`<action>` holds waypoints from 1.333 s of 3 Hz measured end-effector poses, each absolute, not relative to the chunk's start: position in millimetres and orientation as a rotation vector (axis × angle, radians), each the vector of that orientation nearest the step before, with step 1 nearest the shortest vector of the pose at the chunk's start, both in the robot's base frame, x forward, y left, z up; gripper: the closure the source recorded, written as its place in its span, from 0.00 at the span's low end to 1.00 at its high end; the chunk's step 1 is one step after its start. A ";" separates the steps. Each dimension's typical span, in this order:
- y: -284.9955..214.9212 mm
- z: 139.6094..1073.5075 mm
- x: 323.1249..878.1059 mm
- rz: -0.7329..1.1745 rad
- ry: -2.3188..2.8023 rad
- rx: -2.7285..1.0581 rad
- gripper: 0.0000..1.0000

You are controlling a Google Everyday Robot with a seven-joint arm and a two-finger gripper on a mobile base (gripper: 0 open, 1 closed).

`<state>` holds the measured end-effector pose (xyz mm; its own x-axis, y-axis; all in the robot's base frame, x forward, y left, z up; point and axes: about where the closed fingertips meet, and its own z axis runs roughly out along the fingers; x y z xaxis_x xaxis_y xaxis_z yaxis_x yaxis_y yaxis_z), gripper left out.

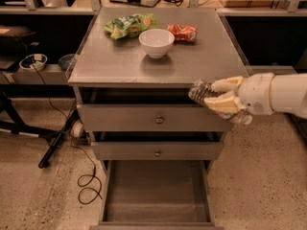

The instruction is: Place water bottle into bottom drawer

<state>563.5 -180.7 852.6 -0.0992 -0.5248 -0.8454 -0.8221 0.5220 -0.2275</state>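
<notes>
My gripper [217, 94] comes in from the right on a white arm and is shut on the water bottle [201, 93], a small clear ribbed bottle held sideways. Its clear ribbed end [243, 119] pokes out past the fingers. The bottle hangs in the air in front of the cabinet's right front corner, level with the top drawer. The bottom drawer [156, 215] is pulled open below, a long grey tray with a bare floor, down and to the left of the gripper.
The grey cabinet top [115, 63] holds a white bowl [156, 42], a green snack bag [129, 25] and an orange-red packet [183, 32]. Two shallower drawers with round knobs [159, 120] are shut. Black cables [84, 178] and a stand leg lie on the floor at left.
</notes>
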 end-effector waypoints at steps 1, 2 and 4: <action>-178.3 831.5 563.9 0.464 1.737 -1.104 1.00; -178.3 831.4 563.8 0.465 1.737 -1.104 1.00; -171.5 801.0 548.0 0.527 1.699 -1.070 1.00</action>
<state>548.0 -171.5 801.0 -0.0896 -0.4038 -0.9104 -0.8484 0.5097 -0.1426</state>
